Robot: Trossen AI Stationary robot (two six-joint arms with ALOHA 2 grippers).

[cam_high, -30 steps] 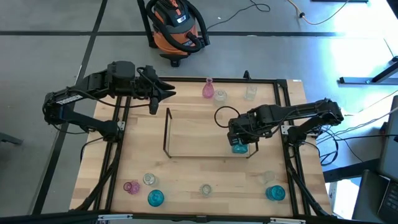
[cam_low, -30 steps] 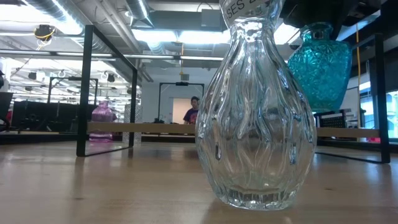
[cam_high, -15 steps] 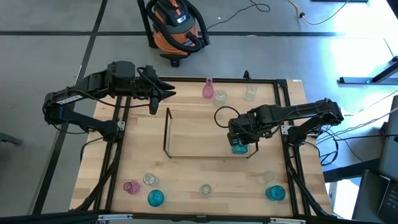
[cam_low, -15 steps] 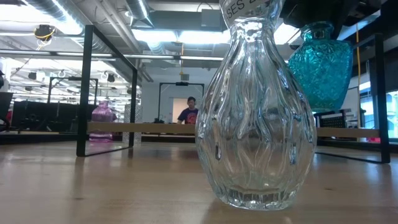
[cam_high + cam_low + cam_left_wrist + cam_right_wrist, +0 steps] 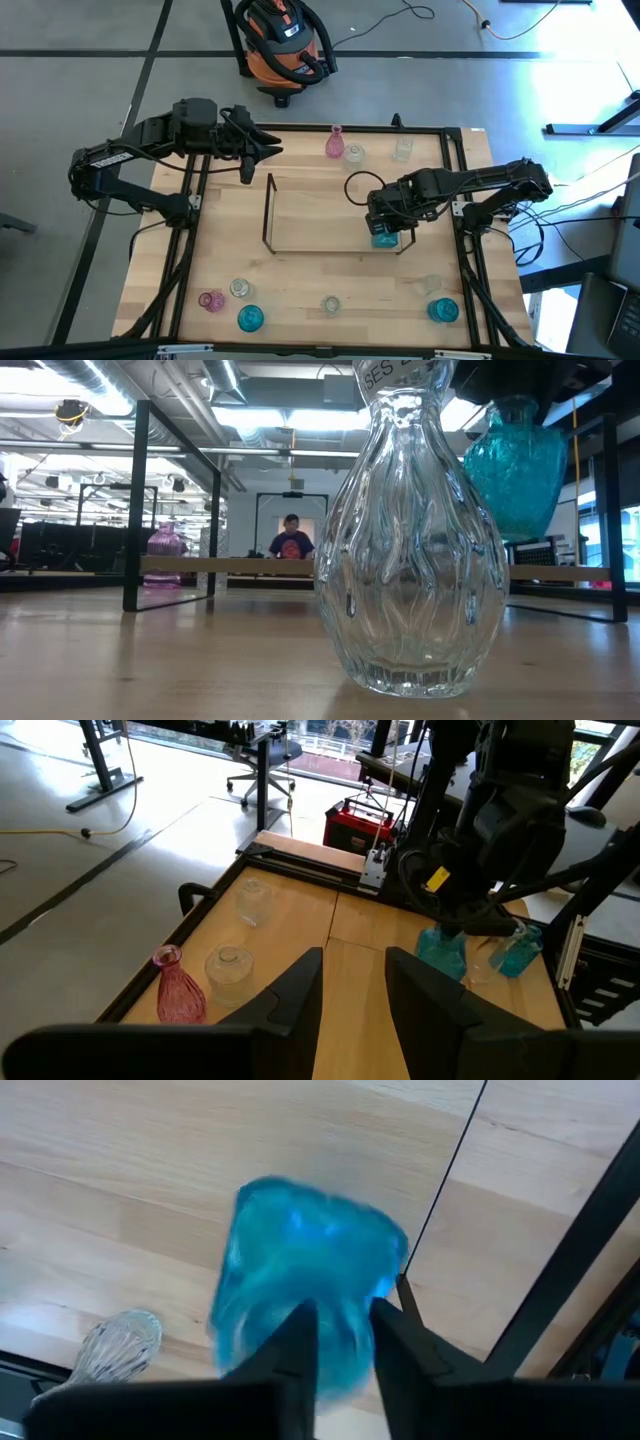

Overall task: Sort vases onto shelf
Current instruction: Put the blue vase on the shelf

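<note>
My right gripper points down over the right end of the wire shelf, shut on a teal vase. In the low view that teal vase hangs above the shelf's base. My left gripper waits open above the table's far left corner, with nothing between its fingers. A pink vase and two clear vases stand along the far edge. Several more vases, pink, clear and teal, stand along the near edge. My right gripper has the teal vase's top end between its two fingers, which come from above and point down. The fingers themselves hide the exact spot. The vase hangs below them about upright, clear of the shelf, and shows smeared in the right wrist view.
A tall clear vase stands right before the low camera. A black frame edges the table. A loop of cable lies beside the right arm. Bare wood lies between the shelf and the near row of vases.
Both arms and the vases stand as before. Only a person far behind the table has stepped toward the left.
</note>
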